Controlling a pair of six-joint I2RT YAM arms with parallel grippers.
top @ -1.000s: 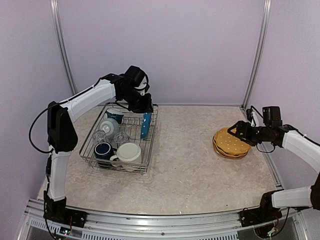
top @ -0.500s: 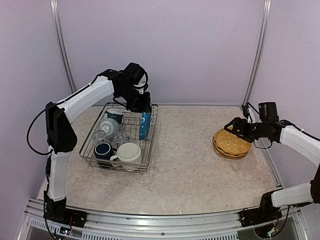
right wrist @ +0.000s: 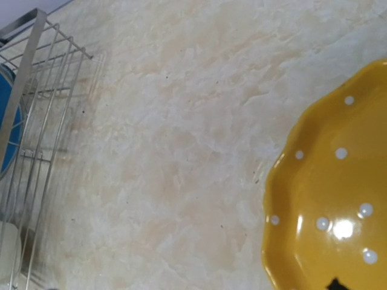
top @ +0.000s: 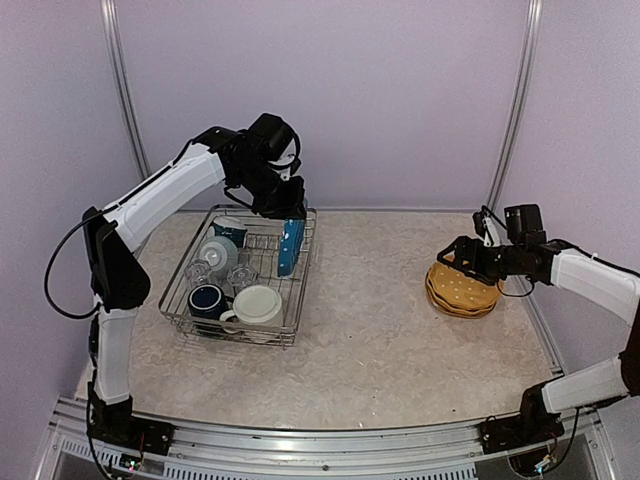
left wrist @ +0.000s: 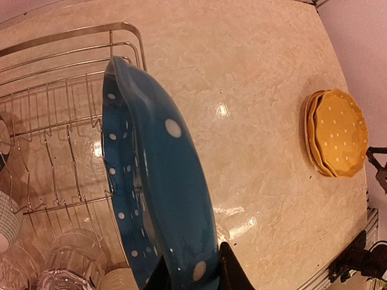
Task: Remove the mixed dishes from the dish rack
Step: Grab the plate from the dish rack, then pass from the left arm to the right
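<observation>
Blue plate (top: 291,247) upright on edge, left jaws pinching rim.

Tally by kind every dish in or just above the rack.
Blue dotted plate: 1
Mugs: 2 (navy mug, cream mug)
Bowl: 1
Clear glasses: 2
Teal vessel, kind unclear: 1
Total: 7

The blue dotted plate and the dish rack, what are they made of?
The blue dotted plate looks like glazed ceramic, possibly melamine: its surface is smooth and glossy, with soft light reflections. The dish rack seems to be polished or chromed metal wire: thin, silvery, shiny rods.
</observation>
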